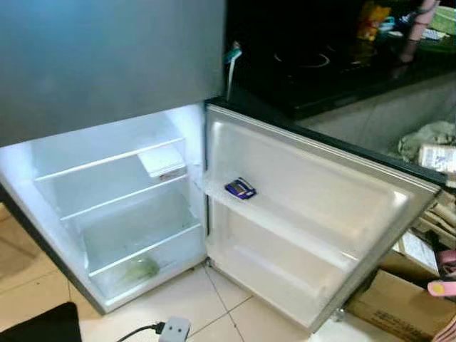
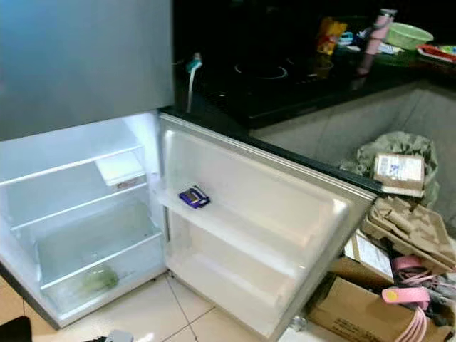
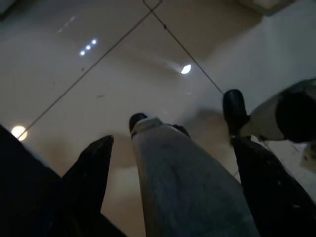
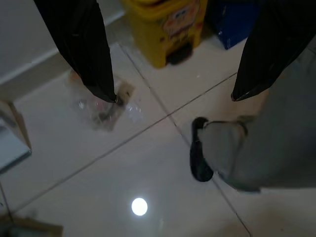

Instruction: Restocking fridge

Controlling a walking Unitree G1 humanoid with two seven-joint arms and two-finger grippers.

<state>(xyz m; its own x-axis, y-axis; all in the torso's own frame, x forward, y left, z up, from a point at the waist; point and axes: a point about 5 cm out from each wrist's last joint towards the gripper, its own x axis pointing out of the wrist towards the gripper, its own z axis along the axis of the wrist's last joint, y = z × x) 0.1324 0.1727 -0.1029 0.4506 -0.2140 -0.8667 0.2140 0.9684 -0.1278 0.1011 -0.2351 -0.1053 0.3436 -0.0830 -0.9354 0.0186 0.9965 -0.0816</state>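
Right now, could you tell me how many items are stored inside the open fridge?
2: a blue packet on the door's upper shelf, and something green in the bottom compartment. The shut upper section may hide more.

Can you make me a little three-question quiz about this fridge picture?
1. True or false: the fridge door is shut.
2. What sits on the door's upper shelf: A) a small blue packet, B) a milk bottle, C) an egg?
3. Fill in: something pale and ____ lies in the bottom drawer.

Key: 1 false, it stands open. 2 A. 3 green.
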